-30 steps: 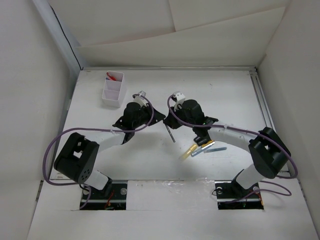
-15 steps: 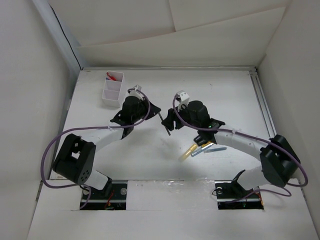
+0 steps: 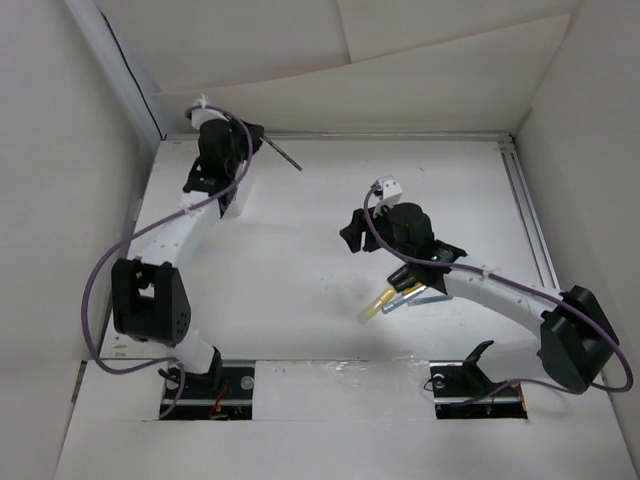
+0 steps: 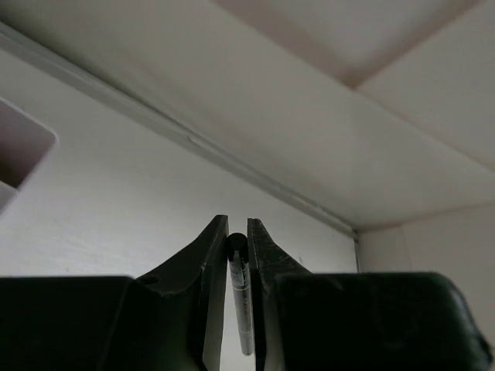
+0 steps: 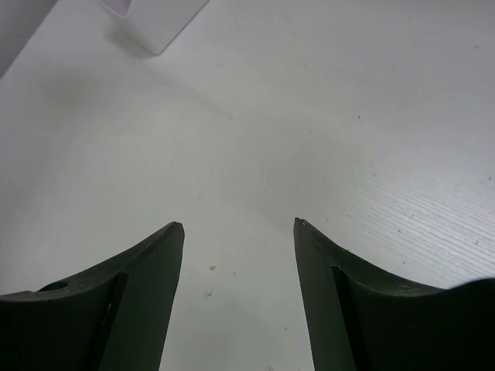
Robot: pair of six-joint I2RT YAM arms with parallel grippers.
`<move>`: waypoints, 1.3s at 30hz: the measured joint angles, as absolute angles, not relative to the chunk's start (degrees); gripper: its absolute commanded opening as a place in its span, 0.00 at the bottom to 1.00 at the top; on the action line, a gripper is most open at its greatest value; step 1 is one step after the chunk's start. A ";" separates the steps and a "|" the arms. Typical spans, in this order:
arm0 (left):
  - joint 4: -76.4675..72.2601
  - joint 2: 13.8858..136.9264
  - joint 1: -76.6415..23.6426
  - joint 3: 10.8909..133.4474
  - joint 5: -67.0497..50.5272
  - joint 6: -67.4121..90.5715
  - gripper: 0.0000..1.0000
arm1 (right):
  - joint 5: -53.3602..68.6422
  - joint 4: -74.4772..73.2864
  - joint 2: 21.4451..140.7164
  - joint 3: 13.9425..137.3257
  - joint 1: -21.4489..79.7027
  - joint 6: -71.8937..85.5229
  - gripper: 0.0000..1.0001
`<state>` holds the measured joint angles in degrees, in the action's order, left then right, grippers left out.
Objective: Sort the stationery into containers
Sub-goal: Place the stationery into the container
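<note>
While left claw (image 4: 237, 224) pinches dark pen (image 4: 240, 309), box (image 4: 15, 151) mostly hidden; right claw (image 5: 238, 222) wide.

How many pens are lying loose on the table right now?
3, clustered by the right forearm: a yellow pen, a yellow-tipped one and a grey-blue one. The arm may hide more. A dark pen is in the left hand.

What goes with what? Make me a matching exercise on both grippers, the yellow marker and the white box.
1 left gripper
2 right gripper
3 yellow marker
4 white box

A open, holding nothing
B lying loose, right of middle
C shut on the dark pen
D standing far left, at the back

Pairs: 1-C; 2-A; 3-B; 4-D
</note>
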<state>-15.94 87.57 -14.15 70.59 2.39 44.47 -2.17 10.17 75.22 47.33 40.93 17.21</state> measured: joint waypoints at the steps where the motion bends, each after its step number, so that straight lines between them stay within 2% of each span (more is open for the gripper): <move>1: -15.49 89.56 -12.23 73.47 2.24 44.71 0.00 | -2.50 9.91 75.29 47.05 40.93 17.37 0.65; 9: -4.27 107.11 -0.25 94.98 7.25 42.85 0.00 | -4.08 9.37 75.09 46.02 40.93 18.00 0.64; 21: 1.02 110.63 2.15 104.84 18.61 33.17 0.00 | -3.40 9.39 75.85 46.02 40.93 18.20 0.64; 28: -0.10 113.99 1.98 106.39 19.97 31.46 0.00 | -3.20 9.43 75.88 46.02 40.93 18.20 0.64; 39: -5.17 115.94 0.67 100.99 20.27 29.78 0.00 | -2.81 9.41 76.34 46.02 40.93 18.20 0.64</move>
